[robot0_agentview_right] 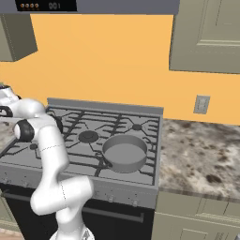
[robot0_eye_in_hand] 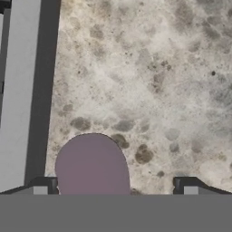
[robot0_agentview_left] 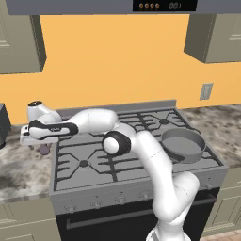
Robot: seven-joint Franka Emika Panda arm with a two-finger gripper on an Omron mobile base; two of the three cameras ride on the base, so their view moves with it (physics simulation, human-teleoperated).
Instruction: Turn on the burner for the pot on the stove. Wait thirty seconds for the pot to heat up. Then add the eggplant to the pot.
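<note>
The gripper (robot0_eye_in_hand: 113, 190) is seen in the hand view with its two dark finger tips spread wide and nothing clamped between them. The eggplant (robot0_eye_in_hand: 93, 165), a dull purple rounded lump, lies on the mottled counter (robot0_eye_in_hand: 149, 86) between the tips, nearer to the one on the left of that view; whether it is touched cannot be told. A grey edge of the stove (robot0_eye_in_hand: 20, 90) is seen along the left side of the same view.

In the left base view, the hand is held low over the counter just beside the stove's left edge, and the eggplant (robot0_agentview_left: 44, 150) is partly seen beneath it, close to that edge. The stove (robot0_agentview_left: 84, 186) carries a row of small knobs (robot0_agentview_left: 96, 204) along its front. The pot (robot0_agentview_left: 182, 143) rests on the front right grate, near the stove's right edge, well apart from the eggplant. The pot looks empty. No flame is visible around it in either base view.
</note>
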